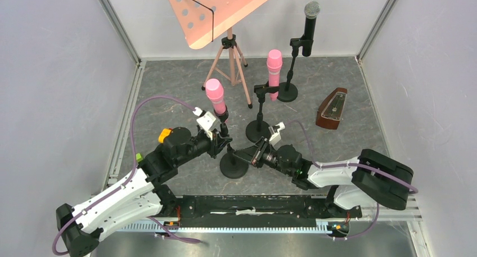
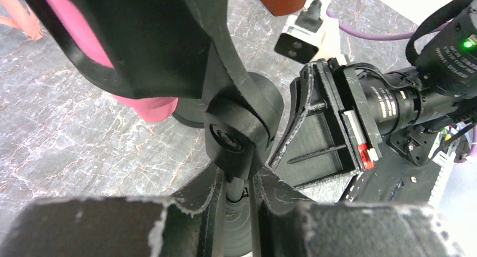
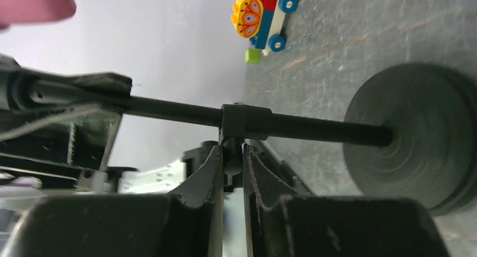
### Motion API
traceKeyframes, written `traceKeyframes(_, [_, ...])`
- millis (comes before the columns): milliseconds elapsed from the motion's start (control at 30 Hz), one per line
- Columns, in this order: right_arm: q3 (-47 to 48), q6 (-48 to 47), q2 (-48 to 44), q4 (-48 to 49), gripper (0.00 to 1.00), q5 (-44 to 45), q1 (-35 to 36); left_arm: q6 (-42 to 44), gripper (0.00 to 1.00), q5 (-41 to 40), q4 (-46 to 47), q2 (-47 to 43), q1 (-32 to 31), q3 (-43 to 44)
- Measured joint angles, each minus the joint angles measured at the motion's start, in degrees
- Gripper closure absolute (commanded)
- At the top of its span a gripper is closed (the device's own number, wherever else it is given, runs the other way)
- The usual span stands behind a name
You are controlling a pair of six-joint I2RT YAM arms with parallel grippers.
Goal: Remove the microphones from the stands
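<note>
Left hand [image 1: 223, 140] on stand [image 1: 233, 167], below microphone [image 1: 215, 97]

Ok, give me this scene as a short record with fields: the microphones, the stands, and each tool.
microphones: near pink microphone, middle pink microphone, black microphone at back
near pink microphone: seated in clip of near stand
left tool: shut on near stand's pole below the clip
right tool: shut on the pole collar's knob, lower down
also there: music stand, metronome
</note>
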Motion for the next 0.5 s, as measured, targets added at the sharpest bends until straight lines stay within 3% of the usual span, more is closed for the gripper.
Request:
traceKeyframes(133, [2.0,-11.9,-1.9,-4.2,0.87,1.4,0.7,0.1,0.98,-0.6,0.0,0.1,0.1,0.1])
traceKeyframes(233, [3.0,-19.9,-2.8,-6.3,0.75,3.0,1.4,0.2,0.98,-0.8,0.0,0.7,0.1,0.3])
traceKeyframes(500, [4.2,-39.8,-6.6,-12.6,0.53,7.6,3.0,0.4,0.98,0.0,0.1,1.4,0.0,0.5])
